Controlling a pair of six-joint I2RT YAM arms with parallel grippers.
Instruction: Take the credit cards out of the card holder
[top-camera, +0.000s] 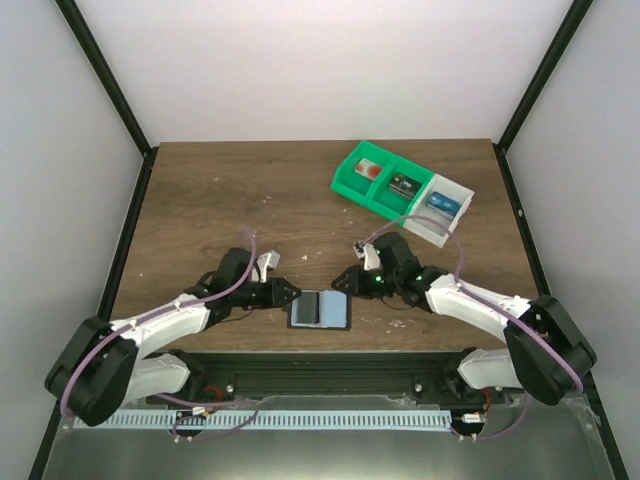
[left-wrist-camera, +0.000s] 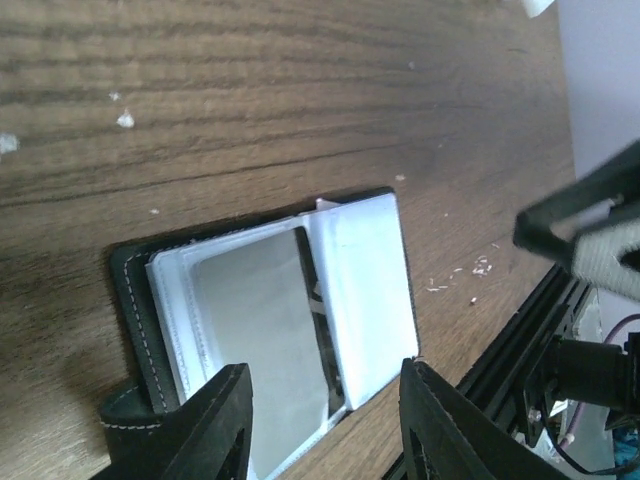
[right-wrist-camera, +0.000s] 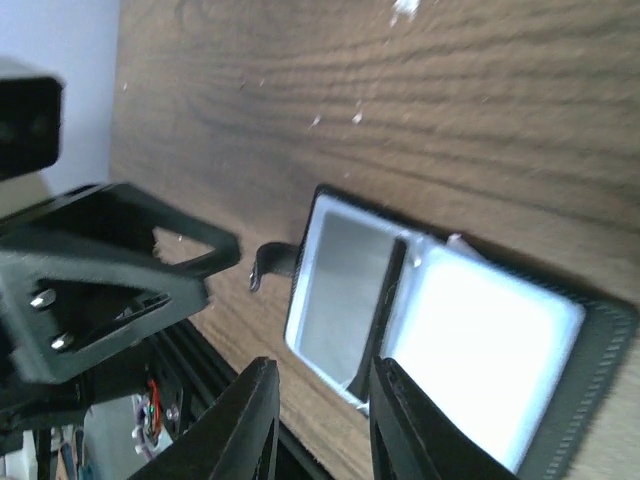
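Our left jaws stand spread, straddling one edge of the card holder (top-camera: 320, 310). It lies opened flat on the counter (top-camera: 230, 190) between our two arms, pale panels facing up. Our right jaws sit narrowly apart at the holder's opposite edge; we cannot tell whether they pinch anything. A green-and-white bin (top-camera: 345, 170) sits well apart, toward the far right.
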